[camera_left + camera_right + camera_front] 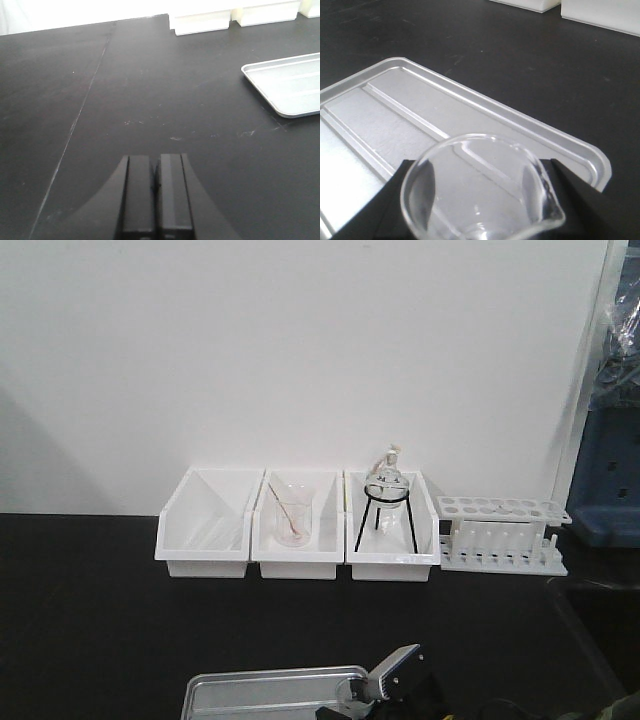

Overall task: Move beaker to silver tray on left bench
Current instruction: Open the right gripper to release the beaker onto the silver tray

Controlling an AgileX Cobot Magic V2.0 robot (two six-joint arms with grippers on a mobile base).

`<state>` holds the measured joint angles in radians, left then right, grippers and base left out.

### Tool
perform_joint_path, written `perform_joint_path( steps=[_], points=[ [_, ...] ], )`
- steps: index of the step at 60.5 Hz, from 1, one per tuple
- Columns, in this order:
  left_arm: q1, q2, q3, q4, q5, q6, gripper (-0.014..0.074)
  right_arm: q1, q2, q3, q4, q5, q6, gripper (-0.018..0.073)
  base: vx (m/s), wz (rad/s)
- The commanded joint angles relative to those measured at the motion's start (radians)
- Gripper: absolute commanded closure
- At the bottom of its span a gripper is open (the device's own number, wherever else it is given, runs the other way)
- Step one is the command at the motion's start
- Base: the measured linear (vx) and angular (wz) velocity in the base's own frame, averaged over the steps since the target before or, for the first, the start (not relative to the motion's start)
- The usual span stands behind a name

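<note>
The small clear beaker [480, 192] shows in the right wrist view, spout to the lower right. My right gripper [482, 202] is shut on it, one black finger on each side of the glass. It hangs over the right end of the silver tray [395, 115], a shallow ribbed metal tray lying on the black bench [100, 620]. In the front view the tray [260, 692] is at the bottom edge, with the right gripper [385, 682] at its right end. My left gripper [156, 195] is shut with nothing in it, low over bare benchtop to the left of the tray [290, 85].
Three white bins [205, 530] stand along the back wall. The middle one holds a larger beaker with a rod [290, 515], the right one a flask on a black tripod [387, 495]. A white test-tube rack [500, 535] stands to their right, a blue object [605, 490] beyond it.
</note>
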<state>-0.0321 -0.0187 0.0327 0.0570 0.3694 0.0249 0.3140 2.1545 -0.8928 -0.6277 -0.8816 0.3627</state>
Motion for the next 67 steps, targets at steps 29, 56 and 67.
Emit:
perform_joint_path(
  steps=[29,56,67],
  points=[
    [-0.009,-0.007,0.02,-0.003,-0.075,-0.002,0.0595,-0.007,-0.049,-0.021,-0.027,-0.087,0.012,-0.011,0.0,0.0],
    [-0.009,-0.007,0.02,-0.003,-0.075,-0.002,0.0595,-0.007,-0.367,-0.009,-0.037,0.039,0.126,-0.0065,0.0,0.0],
    [-0.009,-0.007,0.02,-0.003,-0.075,-0.002,0.0595,-0.007,-0.67,0.037,-0.078,0.317,0.299,0.0172,0.0,0.0]
  ],
)
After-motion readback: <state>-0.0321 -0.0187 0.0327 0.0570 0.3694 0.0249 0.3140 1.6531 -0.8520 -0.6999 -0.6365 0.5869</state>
